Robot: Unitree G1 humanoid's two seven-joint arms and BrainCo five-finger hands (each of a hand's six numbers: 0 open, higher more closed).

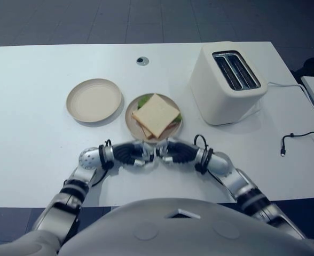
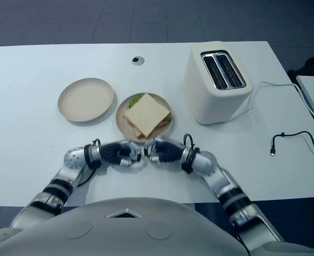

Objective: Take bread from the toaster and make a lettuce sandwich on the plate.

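L hand + R hand: fingers curled, holding nothing, tips meeting just near of plate | sandwich on plate | toaster far right

Smooth matt toaster (plastic, by the look), matt beige plate, soft porous bread, smooth white table

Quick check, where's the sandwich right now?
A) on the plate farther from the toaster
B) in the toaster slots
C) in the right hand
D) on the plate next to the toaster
D: the sandwich, with lettuce showing under its top slice, lies on the plate beside the toaster.
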